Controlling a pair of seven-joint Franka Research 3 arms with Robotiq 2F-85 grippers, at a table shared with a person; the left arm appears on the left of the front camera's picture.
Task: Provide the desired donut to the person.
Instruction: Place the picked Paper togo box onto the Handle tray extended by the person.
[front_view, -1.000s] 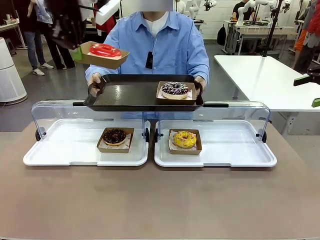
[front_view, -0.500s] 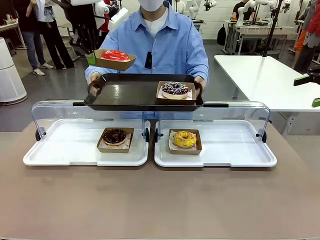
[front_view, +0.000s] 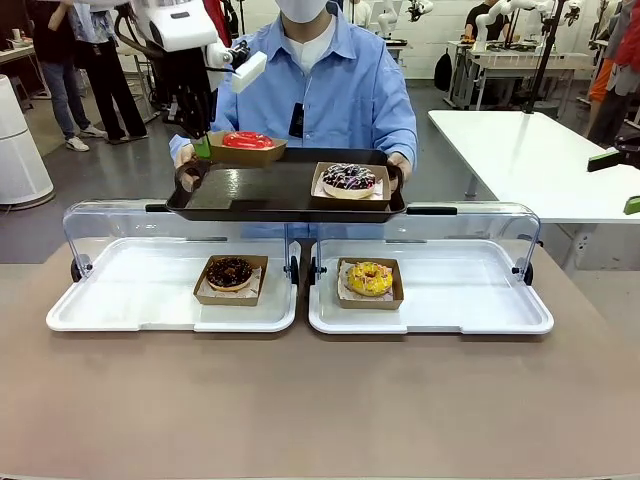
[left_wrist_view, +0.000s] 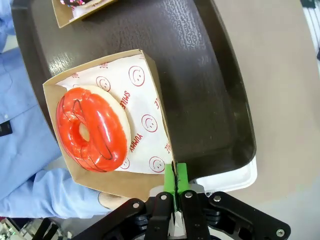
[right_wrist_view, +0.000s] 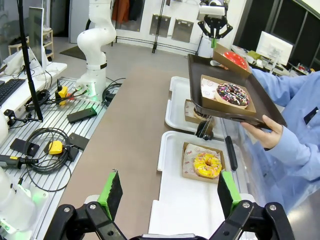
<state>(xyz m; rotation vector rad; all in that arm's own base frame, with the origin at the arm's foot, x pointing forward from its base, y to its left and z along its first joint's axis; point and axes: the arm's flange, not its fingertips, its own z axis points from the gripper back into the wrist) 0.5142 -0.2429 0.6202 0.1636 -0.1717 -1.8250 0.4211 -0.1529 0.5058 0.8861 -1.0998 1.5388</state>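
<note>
- Left gripper: green pads pinched shut on the edge of the brown cardboard tray carrying the glossy red-iced donut.
- Donut lies just beyond the fingertips, off to one side of the pinch point; the cardboard tray cantilevers outward from the grip.
- In the front view the cardboard tray sits over the far-left corner of the black plastic serving tray, touching or just above; cannot tell which.
- The person holds the serving tray by both ends, above the tabletop.
- Judgement: the remaining move is straight down, then release.
- Right gripper: wide open, empty, well apart on the robot's side; left arm is clearly nearer.
</note>
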